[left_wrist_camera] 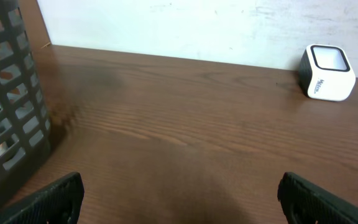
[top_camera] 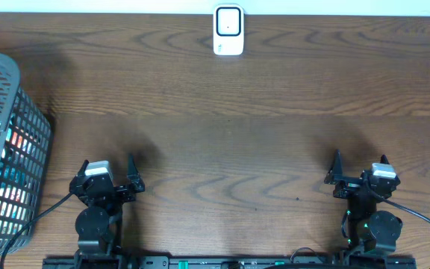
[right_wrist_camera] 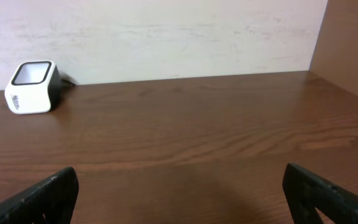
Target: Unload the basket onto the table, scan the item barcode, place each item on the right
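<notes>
**Overhead view, supplemented by both wrist views.** At the far left edge of the wooden table (top_camera: 222, 119), a grey slatted basket (top_camera: 21, 97) is shown. Colourful packaged items (top_camera: 10, 190) are contained in it, but through the slats they cannot be told apart with any certainty. Just right of the basket, at the near edge, the left gripper (top_camera: 109, 172) is held low over bare wood, its jaws spread wide with nothing between them. At the far edge, near the middle, the white barcode scanner (top_camera: 228, 31) is set close against the wall (left_wrist_camera: 197, 25), its dark-framed window tilted upward. At the near right, well apart from both scanner and basket, the right gripper (top_camera: 360, 166) is likewise seen released, jaws wide and empty
</notes>
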Robot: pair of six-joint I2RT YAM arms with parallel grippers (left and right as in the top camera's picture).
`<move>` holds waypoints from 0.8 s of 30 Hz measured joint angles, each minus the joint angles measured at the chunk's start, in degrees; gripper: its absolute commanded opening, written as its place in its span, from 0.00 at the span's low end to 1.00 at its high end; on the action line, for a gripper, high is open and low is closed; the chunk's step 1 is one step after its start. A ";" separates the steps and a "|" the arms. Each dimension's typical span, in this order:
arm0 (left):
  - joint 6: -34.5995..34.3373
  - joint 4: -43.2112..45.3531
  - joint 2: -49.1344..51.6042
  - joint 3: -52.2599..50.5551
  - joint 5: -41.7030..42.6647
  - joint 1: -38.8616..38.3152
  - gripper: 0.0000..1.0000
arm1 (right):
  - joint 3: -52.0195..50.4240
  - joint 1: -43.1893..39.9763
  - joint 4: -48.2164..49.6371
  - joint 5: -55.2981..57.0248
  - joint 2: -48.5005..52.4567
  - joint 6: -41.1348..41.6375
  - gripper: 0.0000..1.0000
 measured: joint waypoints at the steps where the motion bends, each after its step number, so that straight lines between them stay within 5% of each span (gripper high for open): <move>1: 0.00 0.00 0.00 0.00 0.00 0.00 0.98 | 0.02 0.00 0.02 0.02 0.00 -0.02 0.99; 11: 0.00 0.17 0.00 0.00 0.63 0.00 0.98 | 0.02 0.00 0.00 0.00 0.00 -0.17 0.99; 19: 0.00 0.52 0.09 0.02 9.79 0.00 0.98 | 0.02 0.00 0.00 0.00 0.00 -0.20 0.99; 24: -0.22 0.22 4.76 7.80 11.04 0.00 0.98 | 0.00 0.00 -0.02 0.02 0.02 -0.20 0.99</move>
